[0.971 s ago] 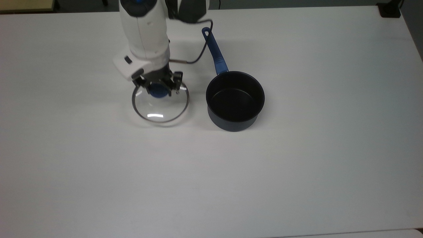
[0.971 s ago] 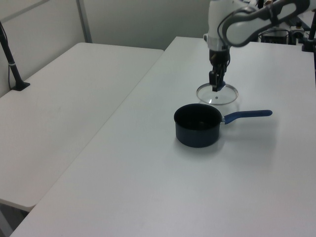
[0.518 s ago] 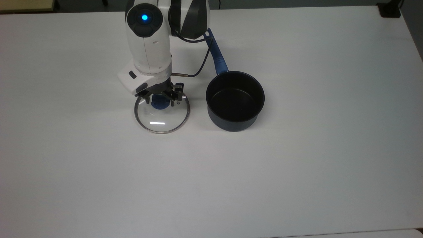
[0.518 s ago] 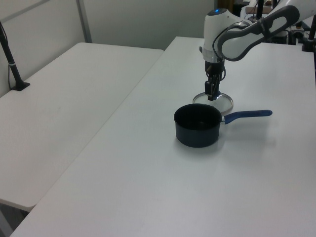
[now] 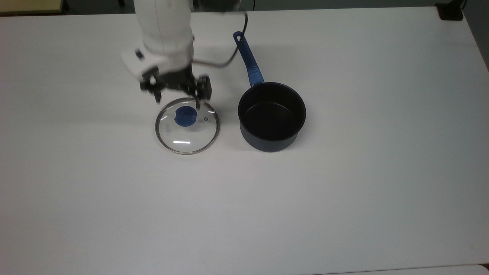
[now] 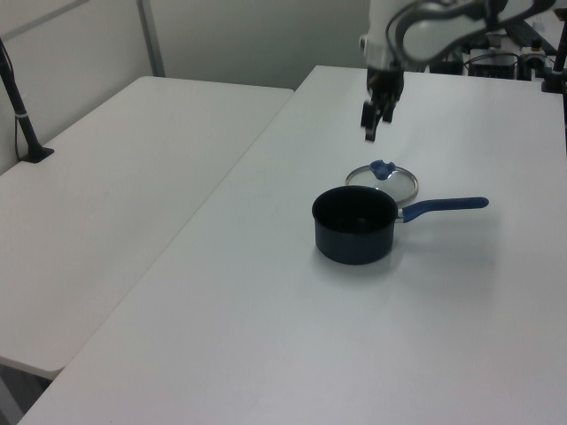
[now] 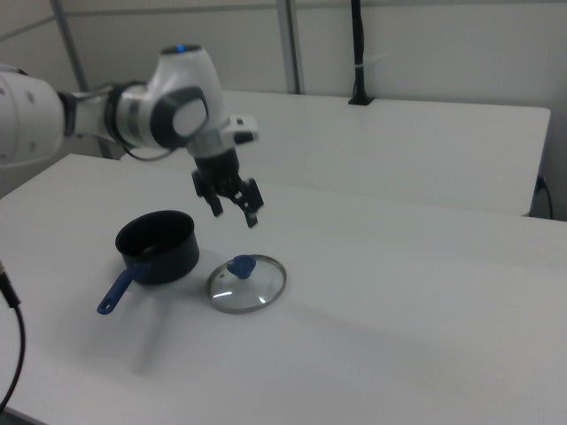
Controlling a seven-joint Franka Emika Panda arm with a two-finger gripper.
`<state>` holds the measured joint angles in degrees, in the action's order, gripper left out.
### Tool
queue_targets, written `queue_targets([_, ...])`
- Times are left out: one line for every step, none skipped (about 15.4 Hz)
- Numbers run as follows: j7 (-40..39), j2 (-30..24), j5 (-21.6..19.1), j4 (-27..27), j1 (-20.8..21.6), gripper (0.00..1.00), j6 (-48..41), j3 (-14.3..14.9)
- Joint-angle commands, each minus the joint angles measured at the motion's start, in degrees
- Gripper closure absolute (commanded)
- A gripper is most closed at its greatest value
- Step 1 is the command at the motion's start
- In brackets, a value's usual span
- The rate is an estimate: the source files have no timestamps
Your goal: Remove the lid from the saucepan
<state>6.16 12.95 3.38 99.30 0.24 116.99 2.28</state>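
The glass lid point(image 5: 187, 125) with its blue knob lies flat on the white table, to the left of the saucepan in the top view. It also appears as the lid point(image 6: 382, 178) and the lid point(image 7: 246, 283). The dark navy saucepan point(image 5: 271, 115) stands uncovered, black inside, with its blue handle point(image 5: 248, 62) pointing to the far edge. My gripper point(image 5: 177, 95) hangs open above the lid's far rim, clear of the knob, holding nothing. From the sides, the gripper point(image 6: 371, 119) and gripper point(image 7: 234, 208) sit well above the table.
A white table point(image 5: 344, 191) carries both items. A black cable point(image 5: 225, 63) loops from the arm near the pan handle. A second white table point(image 6: 115, 168) stands beside this one, with a black post point(image 6: 22, 115) on it.
My gripper has let go of the lid's knob and risen away from it. The lid stays flat on the table. The saucepan has not moved.
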Motion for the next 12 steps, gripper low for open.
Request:
queue_targets([2.10,-10.38,0.49,1.51,0.46,0.00,-10.43,0.09])
queue_targets([2.02,-11.71,0.49,1.51,0.55,0.00,-13.34,0.09])
queue_targets([2.02,-13.03,0.40,1.42,0.81,0.00,-15.63,0.09])
queue_targets([1.76,-13.82,0.49,0.72,0.99,0.00,-17.65,0.01])
queue_targets([1.84,-13.83,0.49,-1.37,1.17,0.00,-20.28,-0.17])
queue_targets([2.02,-13.31,0.32,-3.57,1.17,0.00,-23.18,-0.34])
queue_targets([1.93,-13.04,0.66,-4.72,1.34,0.00,-24.95,-0.69])
queue_targets([1.32,-13.13,0.67,-4.65,1.34,0.00,-25.05,-0.70])
queue_targets([1.05,-13.13,0.67,-4.65,1.34,0.00,-24.71,-0.70])
queue_targets([1.05,-13.04,0.67,-4.65,1.17,0.00,-24.44,-0.70])
queue_targets([1.05,-13.04,0.67,-4.65,1.08,0.00,-24.00,-0.70])
queue_targets([0.96,-13.04,0.67,-4.65,0.91,0.00,-23.91,-0.52])
